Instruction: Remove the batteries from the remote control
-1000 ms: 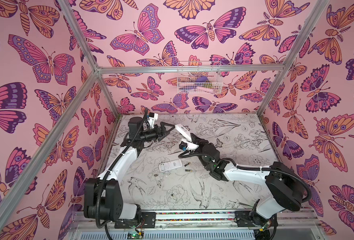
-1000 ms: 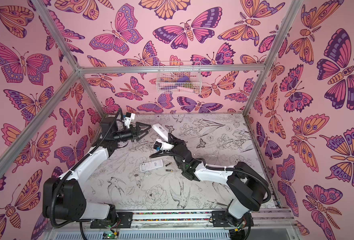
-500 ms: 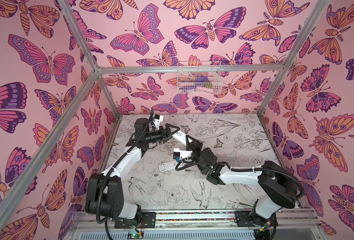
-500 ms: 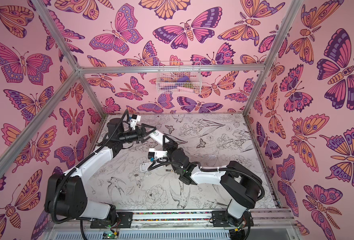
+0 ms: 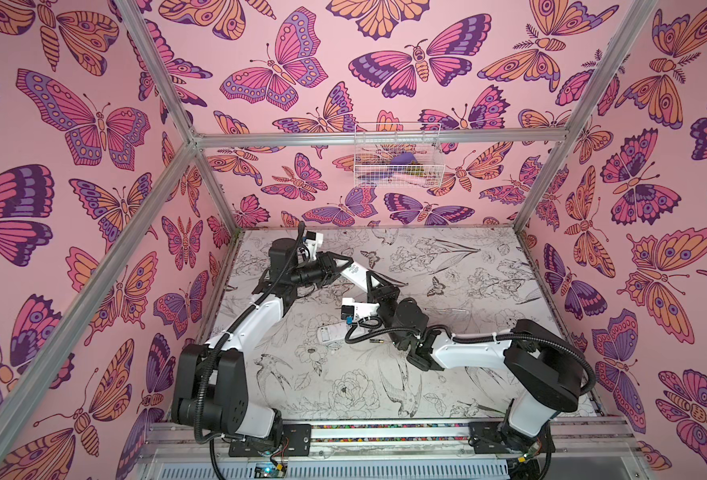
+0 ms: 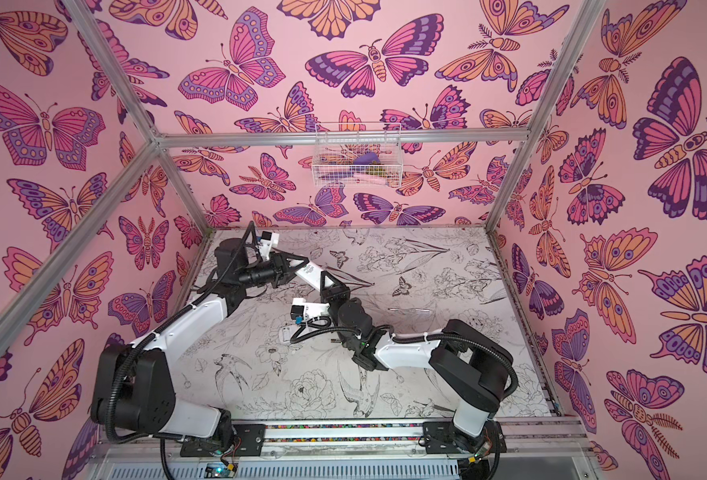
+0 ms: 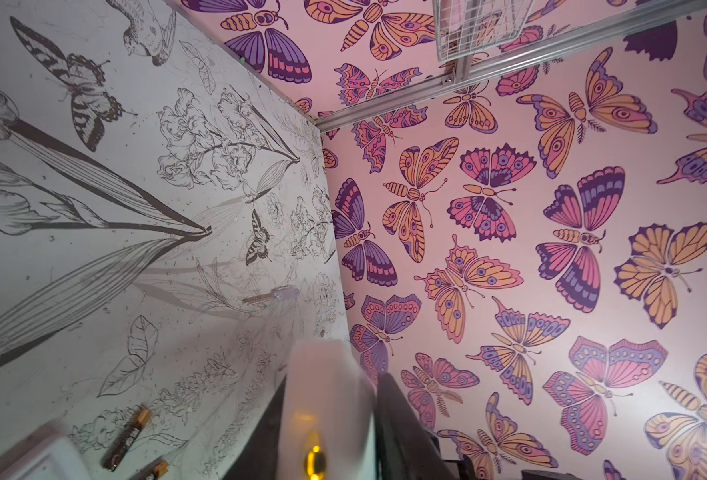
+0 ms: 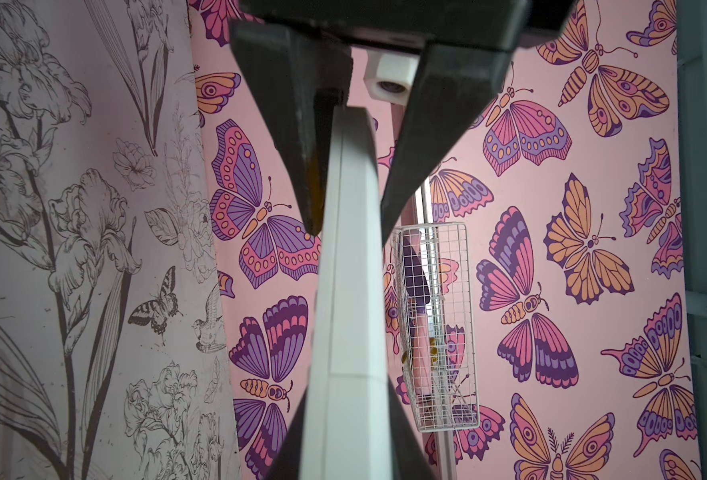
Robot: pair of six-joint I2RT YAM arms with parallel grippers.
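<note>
Both top views show two robot arms reaching from the near edge over a table (image 5: 322,386) printed with black-and-white flowers. Nearest of the small things, two batteries lie flat on the table under the right arm's wrist, just right of a flat white piece (image 5: 330,333). The left wrist view shows two batteries (image 7: 127,436) lying close together on the table, black with gold ends, beside that white piece.

Farther back and raised above the table, a white remote (image 5: 356,272) hangs slanted between the two claws. The left claw (image 5: 345,266) is closed on its far left end. The right claw (image 5: 370,281) is closed on its near right end. In the right wrist view the black fingers (image 8: 293,124) press against the remote's broad faces.

The batteries touch neither claw. They sit nearer than both and below them, closer to the right claw than to the left.

Right of the claws, a thin clear screwdriver (image 5: 447,309) lies on the table. On the far butterfly wall hangs a white wire basket (image 5: 379,176).
</note>
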